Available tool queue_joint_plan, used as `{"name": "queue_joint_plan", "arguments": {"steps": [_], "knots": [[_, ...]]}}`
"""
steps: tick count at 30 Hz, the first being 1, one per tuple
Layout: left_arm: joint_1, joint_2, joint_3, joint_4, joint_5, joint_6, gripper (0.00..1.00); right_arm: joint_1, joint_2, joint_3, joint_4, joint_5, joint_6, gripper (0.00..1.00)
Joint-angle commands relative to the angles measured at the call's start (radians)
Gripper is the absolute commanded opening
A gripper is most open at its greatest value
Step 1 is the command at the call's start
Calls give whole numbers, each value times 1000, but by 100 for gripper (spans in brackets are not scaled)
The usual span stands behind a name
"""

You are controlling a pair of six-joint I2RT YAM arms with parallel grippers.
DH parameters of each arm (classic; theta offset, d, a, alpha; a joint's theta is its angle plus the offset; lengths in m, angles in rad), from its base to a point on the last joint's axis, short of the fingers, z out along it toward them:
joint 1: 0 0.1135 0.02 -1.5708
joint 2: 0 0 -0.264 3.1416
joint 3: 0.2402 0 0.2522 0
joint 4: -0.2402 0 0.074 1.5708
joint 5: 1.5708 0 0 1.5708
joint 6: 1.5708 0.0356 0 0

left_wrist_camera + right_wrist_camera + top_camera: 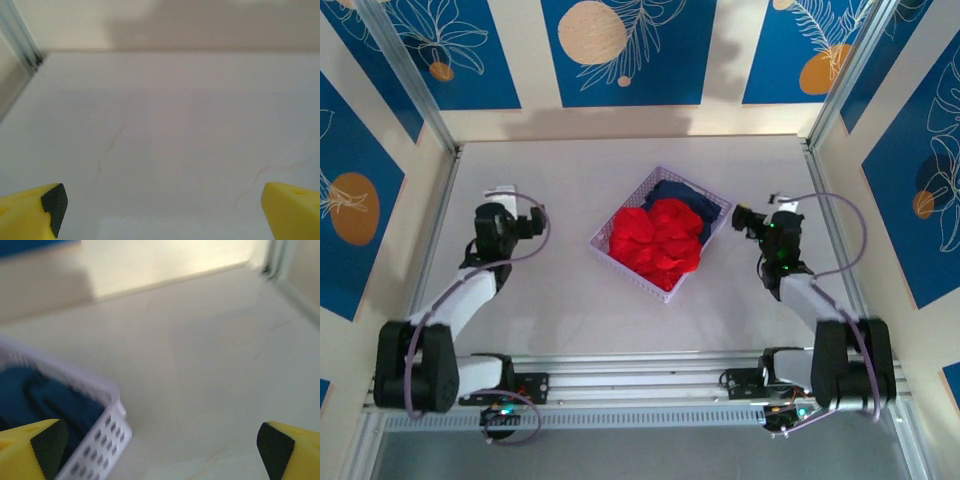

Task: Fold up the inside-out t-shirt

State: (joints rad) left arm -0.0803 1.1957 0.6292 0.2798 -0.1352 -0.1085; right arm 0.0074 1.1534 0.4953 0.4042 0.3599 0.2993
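The bright red t-shirt [657, 243] lies crumpled in a lavender basket [605, 238] at the table's middle, on top of a dark navy garment [688, 195]. My left gripper [502, 196] is well left of the basket, over bare table. In the left wrist view the left gripper [162, 210] is open, its yellow fingers [27, 215] wide apart with nothing between them. My right gripper [778, 205] is just right of the basket. In the right wrist view the right gripper [160, 445] is open and holds nothing, with the basket's corner [95, 440] and navy cloth [45, 395] at its left.
The white table [550, 300] is ringed by a metal frame [430, 110] and patterned blue and cream walls. Bare tabletop lies on both sides of the basket and in front of it. The arm bases sit on a rail [640, 378] at the near edge.
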Motion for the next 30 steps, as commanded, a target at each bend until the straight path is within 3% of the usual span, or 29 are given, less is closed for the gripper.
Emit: {"name": "queue_joint_plan", "arguments": {"steps": [1, 4, 6, 9, 12, 15, 19, 22, 26, 28, 30], "knots": [[13, -87, 52, -238, 80, -185, 100, -11, -148, 63, -269, 14, 194, 100], [-6, -101, 52, -221, 314, -344, 100, 102, -172, 99, -327, -133, 181, 96], [-55, -78, 46, -203, 395, -405, 100, 229, -113, 155, -406, -170, 162, 96], [-130, -40, 78, -318, 350, -389, 100, 414, 24, 272, -560, -173, 115, 92], [-156, -22, 99, -425, 288, -352, 100, 585, 167, 381, -669, -64, 46, 92], [-157, -36, 85, -464, 248, -339, 100, 668, 326, 489, -740, 13, 19, 93], [-157, -63, 65, -483, 228, -328, 100, 704, 512, 619, -804, 39, -2, 90], [-158, -80, 60, -510, 196, -315, 100, 706, 605, 689, -819, 22, -20, 72], [-158, -107, 55, -536, 145, -308, 100, 699, 634, 750, -836, 21, -58, 20], [-158, -125, 53, -547, 116, -315, 100, 696, 591, 768, -846, 32, -84, 6], [-156, -156, 49, -563, 72, -332, 100, 696, 495, 772, -842, 33, -107, 0]]}}
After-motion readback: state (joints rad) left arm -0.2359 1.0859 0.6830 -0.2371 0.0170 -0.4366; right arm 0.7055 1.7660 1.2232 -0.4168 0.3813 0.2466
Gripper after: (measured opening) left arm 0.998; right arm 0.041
